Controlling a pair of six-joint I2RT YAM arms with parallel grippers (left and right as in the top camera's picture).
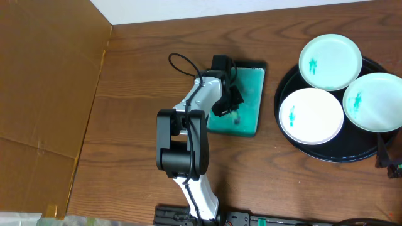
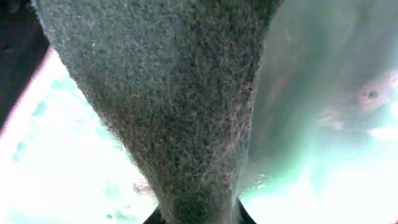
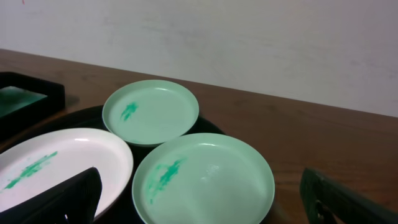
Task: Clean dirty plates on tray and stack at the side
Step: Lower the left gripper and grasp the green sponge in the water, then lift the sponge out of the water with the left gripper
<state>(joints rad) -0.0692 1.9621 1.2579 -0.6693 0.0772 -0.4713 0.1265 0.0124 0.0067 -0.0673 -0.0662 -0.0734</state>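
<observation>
One white and two pale green plates with teal smears lie on the round black tray (image 1: 339, 154) at the right: a far one (image 1: 330, 61), a left one (image 1: 311, 115) and a right one (image 1: 379, 102). In the right wrist view they are the far plate (image 3: 150, 112), the left plate (image 3: 56, 165) and the nearest plate (image 3: 203, 177) on the tray (image 3: 84, 118). My right gripper (image 3: 199, 186) is open and empty, fingers wide apart just short of the nearest plate; it shows at the tray's near right edge (image 1: 387, 158). My left gripper (image 1: 226, 100) is over a teal rectangular tray, shut on a grey-green scouring pad (image 2: 168, 93).
The teal rectangular tray (image 1: 248, 94) sits left of the black tray, with a black edge at its far side. A brown cardboard sheet (image 1: 44, 81) covers the table's left part. A white wall stands behind the table (image 3: 249, 43).
</observation>
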